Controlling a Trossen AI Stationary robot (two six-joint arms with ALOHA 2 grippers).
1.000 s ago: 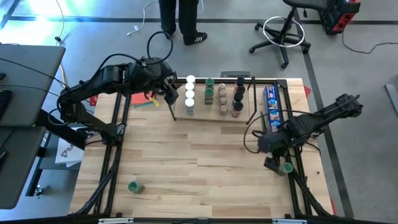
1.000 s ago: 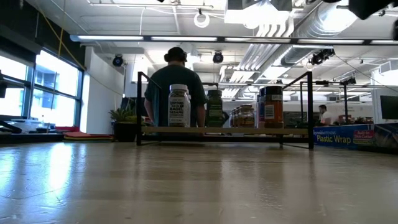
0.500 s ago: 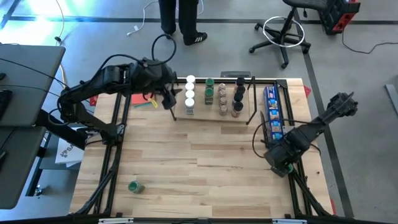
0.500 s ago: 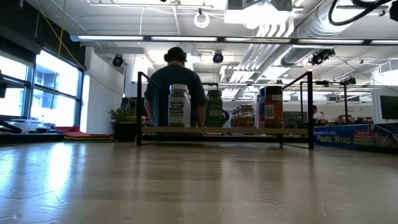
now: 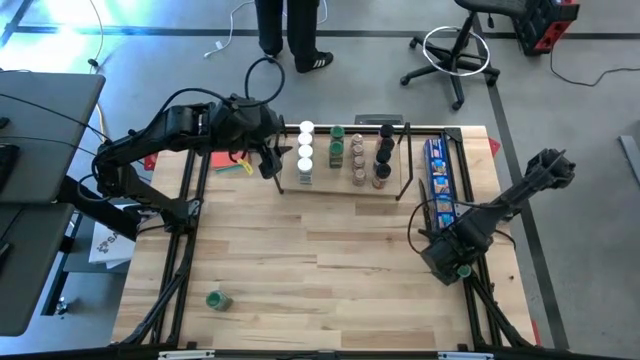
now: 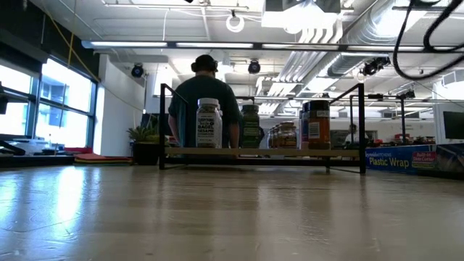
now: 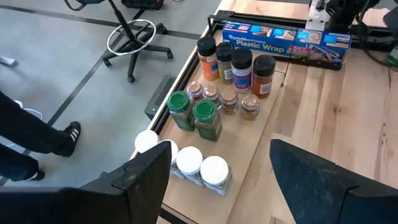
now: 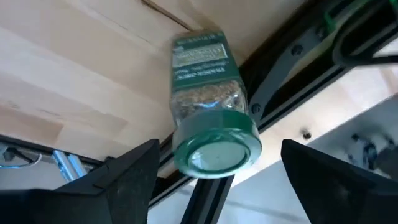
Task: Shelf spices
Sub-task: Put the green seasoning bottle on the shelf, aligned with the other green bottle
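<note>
Jar (image 8: 210,99) standing at tabletop (image 5: 330,250) 4 o'clock edge.
Right pincer (image 8: 214,171) wide open astride it, ungripped; left pincer (image 7: 221,174) open, empty.

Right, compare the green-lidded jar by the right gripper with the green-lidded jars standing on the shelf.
The jar by the right gripper stands upright on the table near its right edge; the green-lidded shelf jars stand upright on the shelf. The table jar stands alone, framed by the open right gripper; the shelf pair sits among other jars. All have green lids and greenish contents.
</note>
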